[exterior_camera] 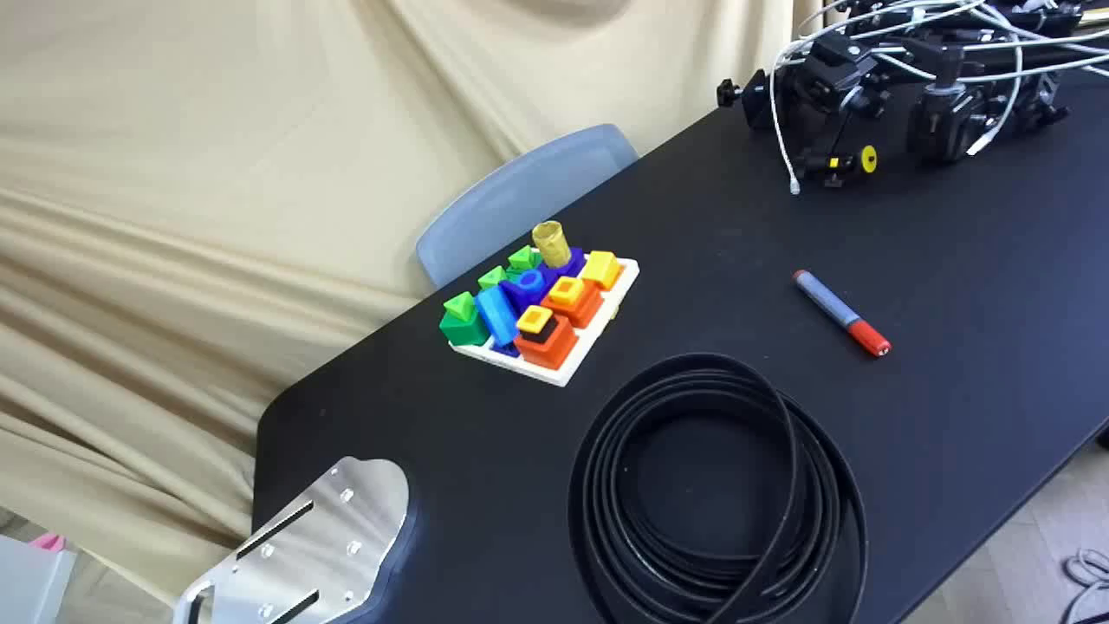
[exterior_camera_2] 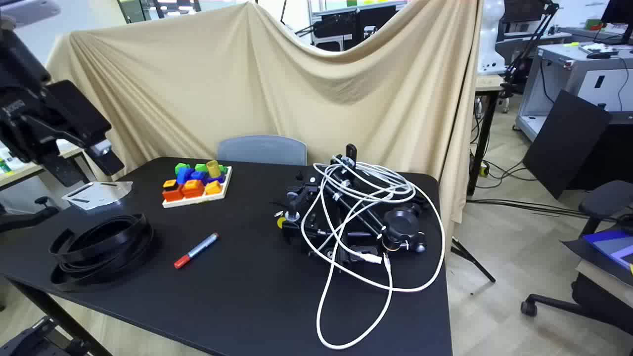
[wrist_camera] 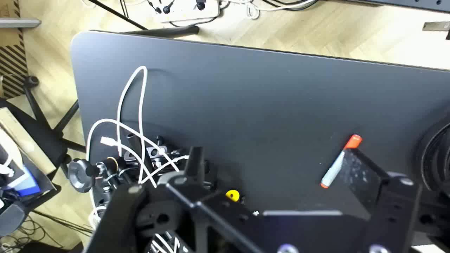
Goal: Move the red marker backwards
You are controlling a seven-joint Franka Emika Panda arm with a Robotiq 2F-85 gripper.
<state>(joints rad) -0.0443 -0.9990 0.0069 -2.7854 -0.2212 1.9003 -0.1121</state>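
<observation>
The red marker (exterior_camera: 839, 313) lies on the dark tabletop (exterior_camera: 962, 260) near the black coil (exterior_camera_2: 99, 253), apart from it, with its red cap end the nearer. Any print on its blue-grey barrel is too small to make out. Farther from the coil, past the marker, sits a heap of black stand gear (exterior_camera_2: 372, 213) draped with white cables (exterior_camera_2: 370, 257). On the coil's side toward the grey chair (exterior_camera_2: 262, 151) stands a toy set (exterior_camera: 537, 303) of green, blue, orange and yellow pieces on a white board (exterior_camera_2: 200, 199), and a slotted silver plate (exterior_camera: 312, 555) also shows near the coil. Beyond the chair, as seen from the coil, hangs a beige cloth (exterior_camera_2: 296, 99). The hand (exterior_camera_2: 92, 170) is in the air, and in an exterior view it appears above the coil; a small pale marking (exterior_camera_2: 13, 106) on its casing there is too blurred to read. The hand is wide: in the wrist view its fingers (wrist_camera: 195, 163) are well apart with tabletop between them, one overlapping the marker's edge.
</observation>
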